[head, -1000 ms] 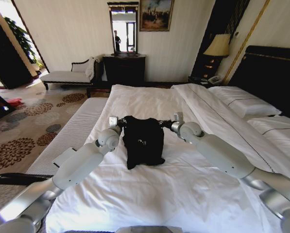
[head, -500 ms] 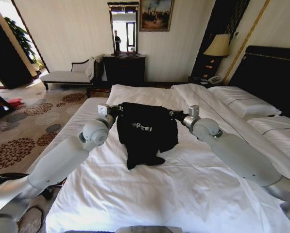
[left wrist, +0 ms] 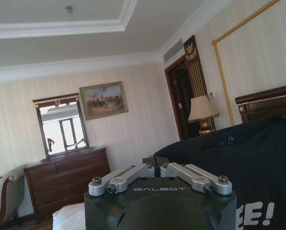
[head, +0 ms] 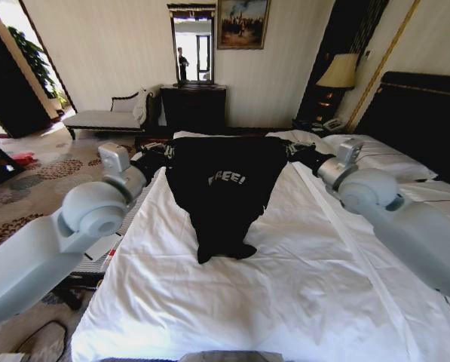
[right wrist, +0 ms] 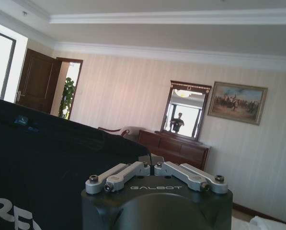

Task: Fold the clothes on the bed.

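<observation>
The clothes are one black T-shirt with white lettering, hanging spread out between my two grippers above the bed. Its lower end still rests bunched on the white sheet. My left gripper is shut on one top corner of the shirt. My right gripper is shut on the other top corner. In the left wrist view the closed gripper pinches the dark fabric. The right wrist view shows that gripper clamped on the shirt too.
White pillows and the dark headboard lie to the right. Past the bed's far end stand a dark dresser with a mirror, a pale chaise and a lamp. Patterned carpet runs along the left.
Both arms have risen and spread apart, lifting the bunched shirt's upper part off the sheet and stretching it wide, so the lettering now faces me.
</observation>
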Motion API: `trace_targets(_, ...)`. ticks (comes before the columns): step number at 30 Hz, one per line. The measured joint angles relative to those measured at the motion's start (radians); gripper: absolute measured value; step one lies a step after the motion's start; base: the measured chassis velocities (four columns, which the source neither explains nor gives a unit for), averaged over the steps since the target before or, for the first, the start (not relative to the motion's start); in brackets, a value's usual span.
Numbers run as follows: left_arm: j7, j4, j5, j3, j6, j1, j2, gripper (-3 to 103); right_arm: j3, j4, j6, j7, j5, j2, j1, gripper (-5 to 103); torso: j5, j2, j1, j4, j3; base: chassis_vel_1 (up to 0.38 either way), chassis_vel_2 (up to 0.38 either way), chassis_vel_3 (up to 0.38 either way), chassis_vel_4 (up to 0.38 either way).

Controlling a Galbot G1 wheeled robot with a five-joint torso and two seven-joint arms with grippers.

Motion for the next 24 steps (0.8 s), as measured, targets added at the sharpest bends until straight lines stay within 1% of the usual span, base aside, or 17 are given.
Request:
trace_targets(1,0.000,-0.018,-0.008,-0.015,-0.003,0.003,0.016,0,0.039,0.022,0.000,0.001,0.004,-0.013,-0.020,0,0.0003,0.000,0.000,0.0001,0.000,0.000,0.000,0.000,0.000)
trace_targets(2,0.000,-0.018,-0.008,-0.015,-0.003,0.003,0.016,0,0.039,0.022,0.000,0.001,0.004,-0.013,-0.020,0,0.0003,0.000,0.000,0.0001,0.000,0.000,0.000,0.000,0.000)
trace_targets(4,0.000,-0.056,-0.023,-0.047,-0.018,0.007,0.055,0,0.142,0.075,0.002,-0.005,0.004,-0.048,-0.077,0,-0.0002,0.000,0.000,0.0001,0.000,0.000,0.000,0.000,0.000)
trace_targets(5,0.000,-0.079,-0.035,-0.075,-0.023,0.019,0.078,0,0.219,0.109,0.002,-0.010,0.005,-0.071,-0.124,0,-0.0001,0.000,0.000,0.0002,0.000,0.000,0.000,0.000,0.000)
trace_targets(6,0.000,-0.079,-0.035,-0.075,-0.023,0.019,0.078,0,0.219,0.109,0.002,-0.010,0.005,-0.071,-0.124,0,-0.0001,0.000,0.000,0.0002,0.000,0.000,0.000,0.000,0.000)
trace_targets(7,0.000,-0.093,-0.042,-0.097,-0.026,0.033,0.089,0,0.278,0.133,0.002,-0.012,0.007,-0.087,-0.165,0,-0.0002,0.000,0.000,0.0001,0.000,0.000,0.000,0.000,0.000)
trace_targets(8,0.005,-0.117,-0.053,-0.151,-0.027,0.071,0.109,0,0.369,0.165,0.002,-0.014,0.013,-0.109,-0.241,0,-0.0005,0.000,0.000,-0.0003,0.000,0.000,0.000,0.000,0.000)
trace_targets(9,0.020,-0.148,-0.064,-0.240,-0.033,0.145,0.134,0,0.453,0.196,-0.001,-0.015,0.030,-0.126,-0.315,0,0.0003,0.000,0.000,-0.0007,0.000,0.000,0.000,0.000,0.000)
trace_targets(10,0.020,-0.148,-0.064,-0.240,-0.033,0.145,0.134,0,0.453,0.196,-0.001,-0.015,0.030,-0.126,-0.315,0,0.0003,0.000,0.000,-0.0007,0.000,0.000,0.000,0.000,0.000)
trace_targets(11,0.030,-0.159,-0.076,-0.322,-0.035,0.207,0.150,0,0.497,0.215,-0.005,-0.016,0.050,-0.134,-0.347,0,0.0001,0.000,0.000,-0.0005,0.000,0.000,0.000,0.000,0.000)
trace_targets(13,0.041,-0.166,-0.097,-0.414,-0.037,0.283,0.169,0,0.545,0.236,-0.012,-0.014,0.083,-0.146,-0.369,0,0.0005,0.000,0.000,0.0003,0.000,0.000,0.000,0.000,0.000)
trace_targets(14,0.044,-0.168,-0.129,-0.471,-0.039,0.326,0.183,0,0.585,0.254,-0.019,-0.011,0.115,-0.159,-0.376,0,-0.0003,0.000,0.000,0.0006,0.000,0.000,0.000,0.000,0.000)
trace_targets(15,0.044,-0.168,-0.156,-0.505,-0.039,0.339,0.191,0,0.606,0.267,-0.024,-0.006,0.138,-0.168,-0.376,0,-0.0007,0.000,0.000,0.0007,0.000,0.000,0.000,0.000,0.000)
trace_targets(16,0.044,-0.168,-0.156,-0.505,-0.039,0.339,0.191,0,0.606,0.267,-0.024,-0.006,0.138,-0.168,-0.376,0,-0.0007,0.000,0.000,0.0007,0.000,0.000,0.000,0.000,0.000)
trace_targets(19,0.037,-0.166,-0.209,-0.578,-0.038,0.346,0.207,0,0.654,0.301,-0.039,0.005,0.195,-0.197,-0.371,0,-0.0004,0.000,0.000,0.0003,0.000,0.000,0.000,0.000,0.000)
trace_targets(21,0.036,-0.165,-0.215,-0.588,-0.038,0.348,0.209,0,0.664,0.304,-0.040,0.006,0.202,-0.201,-0.372,0,-0.0003,0.000,0.000,0.0003,0.000,0.000,0.000,0.000,0.000)
trace_targets(24,0.026,-0.165,-0.263,-0.662,-0.037,0.349,0.218,0,0.716,0.310,-0.042,0.013,0.234,-0.224,-0.370,0,0.0002,0.000,0.000,0.0000,0.000,0.000,0.000,0.000,0.000)
